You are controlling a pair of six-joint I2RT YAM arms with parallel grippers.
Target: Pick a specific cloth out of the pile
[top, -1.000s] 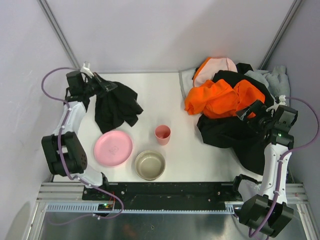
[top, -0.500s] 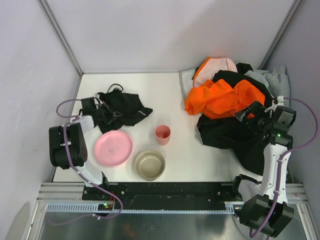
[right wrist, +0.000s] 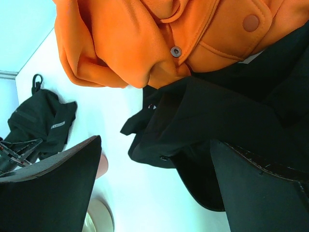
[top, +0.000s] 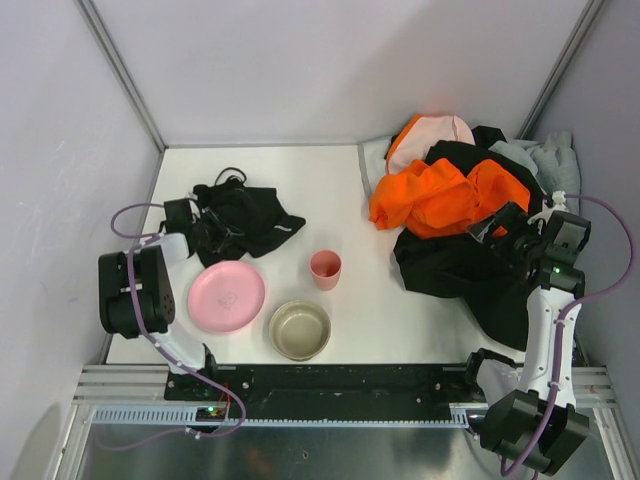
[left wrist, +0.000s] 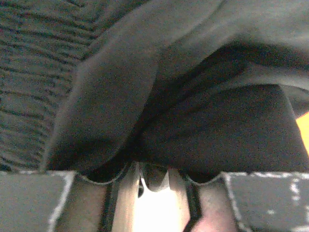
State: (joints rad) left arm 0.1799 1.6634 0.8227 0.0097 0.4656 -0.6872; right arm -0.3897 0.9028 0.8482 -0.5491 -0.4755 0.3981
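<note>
Soft, light and floppy, the black cloth (top: 255, 210) lies rumpled at the left of the worktop (top: 330, 190), well apart from the pile (top: 450, 195), best pinched at a raised fold; whether the left tool (top: 203, 229) on it grips I cannot tell, while the right tool (top: 497, 232) gapes empty.

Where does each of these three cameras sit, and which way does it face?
Top external: above, behind the arms, looking down on the table; both arms show, left hand at the cloth, right hand at the pile.
Left wrist: on the left arm, close against the cloth; its fingers along the bottom edge.
Right wrist: on the right arm, facing leftward across the table, past its fingers, at the orange garment.
Shared: top and right wrist both show the cloth.
</note>
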